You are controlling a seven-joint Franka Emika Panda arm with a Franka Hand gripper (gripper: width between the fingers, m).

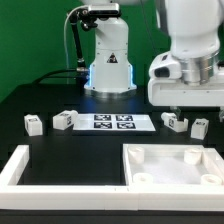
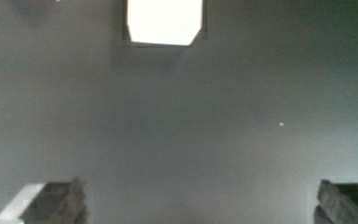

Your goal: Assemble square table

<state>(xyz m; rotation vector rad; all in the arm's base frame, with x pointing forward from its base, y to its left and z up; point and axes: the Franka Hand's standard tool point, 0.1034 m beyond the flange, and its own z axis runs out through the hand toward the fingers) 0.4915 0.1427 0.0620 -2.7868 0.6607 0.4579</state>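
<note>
The square tabletop point(image 1: 170, 163) is a white slab with a raised rim and round corner sockets, lying at the front on the exterior view's right. Two small white tagged leg blocks point(image 1: 176, 122) point(image 1: 200, 127) sit behind it, and two more point(image 1: 33, 124) point(image 1: 63, 120) lie on the exterior view's left. My gripper point(image 1: 186, 107) hangs above the two leg blocks behind the tabletop. In the wrist view my gripper point(image 2: 199, 205) is open and empty, its fingertips point(image 2: 48, 203) wide apart over bare dark table. One white leg block point(image 2: 163, 22) shows ahead of the fingers.
The marker board point(image 1: 112, 122) lies flat in the middle in front of the robot base point(image 1: 108, 60). Long white border bars point(image 1: 15, 166) run along the front and the exterior view's left edge.
</note>
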